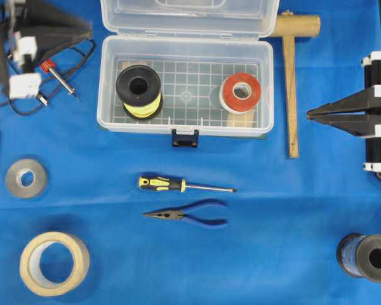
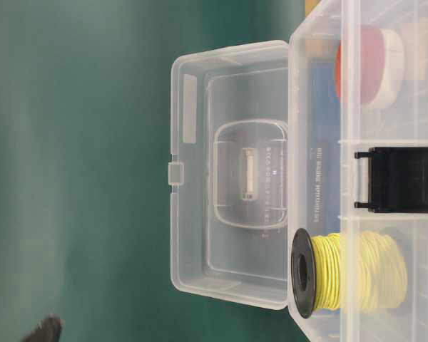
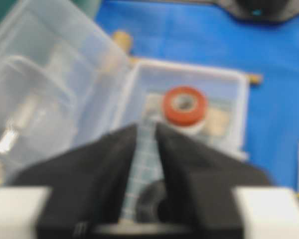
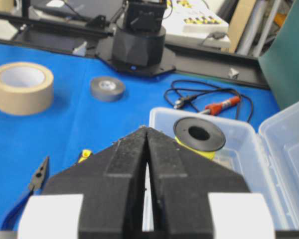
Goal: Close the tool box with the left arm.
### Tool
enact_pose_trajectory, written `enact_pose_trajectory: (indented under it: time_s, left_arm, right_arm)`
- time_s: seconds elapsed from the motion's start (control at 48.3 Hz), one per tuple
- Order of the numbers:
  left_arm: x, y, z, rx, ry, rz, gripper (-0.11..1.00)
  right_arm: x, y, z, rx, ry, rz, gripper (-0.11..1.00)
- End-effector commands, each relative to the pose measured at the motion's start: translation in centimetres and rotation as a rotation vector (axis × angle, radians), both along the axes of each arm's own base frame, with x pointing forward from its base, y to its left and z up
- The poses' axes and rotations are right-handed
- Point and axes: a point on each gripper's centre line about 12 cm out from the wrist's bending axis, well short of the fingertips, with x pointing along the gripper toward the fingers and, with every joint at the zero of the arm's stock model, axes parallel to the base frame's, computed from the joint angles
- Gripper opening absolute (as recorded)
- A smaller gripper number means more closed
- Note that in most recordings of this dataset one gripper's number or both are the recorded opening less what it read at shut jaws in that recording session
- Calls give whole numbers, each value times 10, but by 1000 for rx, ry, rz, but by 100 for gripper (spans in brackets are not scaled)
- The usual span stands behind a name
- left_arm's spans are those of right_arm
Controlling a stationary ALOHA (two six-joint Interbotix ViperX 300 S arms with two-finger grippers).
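Note:
The clear tool box (image 1: 184, 129) stands open at the back middle. Its lid (image 1: 190, 14) is flipped back and stands upright in the table-level view (image 2: 228, 171). The black latch (image 1: 185, 136) hangs at the front wall. Inside are a yellow wire spool (image 1: 138, 89) and a red tape roll (image 1: 240, 92). My left gripper (image 1: 87, 28) is at the back left, apart from the box, pointing at it, its tips a narrow gap apart and empty (image 3: 147, 127). My right gripper (image 1: 309, 114) is to the right of the box, shut and empty (image 4: 147, 129).
A wooden mallet (image 1: 292, 82) lies right of the box and a soldering iron (image 1: 60, 76) lies left of it. A screwdriver (image 1: 178, 185) and pliers (image 1: 187, 215) lie in front. Grey tape (image 1: 25, 178), masking tape (image 1: 54, 264) and a blue wire spool (image 1: 368, 257) lie nearer the front.

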Motion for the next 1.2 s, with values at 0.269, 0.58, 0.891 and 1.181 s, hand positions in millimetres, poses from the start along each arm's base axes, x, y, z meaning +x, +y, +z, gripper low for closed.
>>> enact_pose_trajectory:
  time_s: [0.269, 0.58, 0.891, 1.181]
  left_arm:
    - [34, 80, 12, 35, 117, 169, 91]
    - [65, 144, -5, 52, 288, 214, 91]
    - [87, 196, -49, 38, 403, 239, 92]
    - [92, 208, -84, -8, 469, 244, 92]
  right_arm:
    - [6, 0, 1, 3, 18, -2, 0]
    - [10, -1, -9, 3, 63, -4, 0]
    - [11, -2, -13, 4, 83, -11, 0]
    - [13, -6, -17, 5, 100, -27, 0]
